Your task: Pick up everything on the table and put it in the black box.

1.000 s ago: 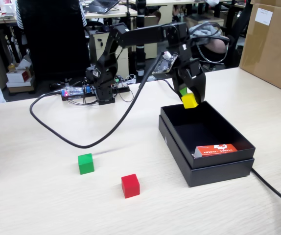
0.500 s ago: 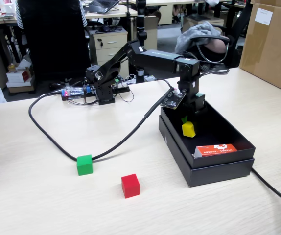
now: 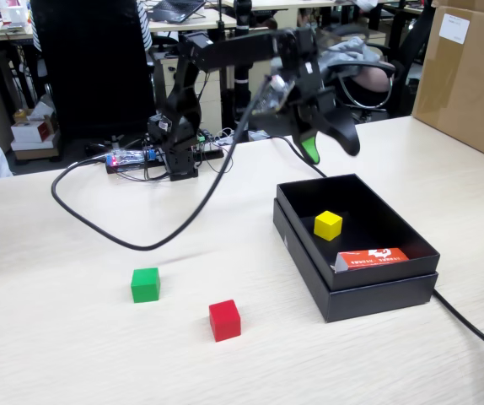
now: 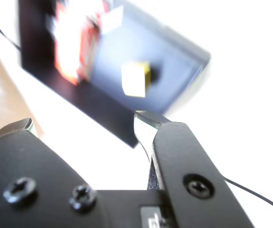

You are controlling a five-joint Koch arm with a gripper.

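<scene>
The black box point(image 3: 360, 291) sits right of centre on the table point(image 3: 73, 337) in the fixed view. The yellow cube point(image 3: 328, 224) lies inside it, next to a flat red-and-white carton point(image 3: 372, 257). The green cube point(image 3: 145, 284) and the red cube point(image 3: 224, 320) lie on the table left of the box. My gripper point(image 3: 330, 148) hangs open and empty in the air above the box's far edge. In the wrist view the gripper point(image 4: 82, 122) has its jaws wide apart, with the blurred box point(image 4: 79, 102) and yellow cube point(image 4: 136, 78) beyond.
A thick black cable point(image 3: 141, 240) loops over the table from the arm base point(image 3: 174, 139). Another cable point(image 3: 478, 337) runs off the box's right front corner. A big brown cardboard carton point(image 3: 470, 76) stands at the far right.
</scene>
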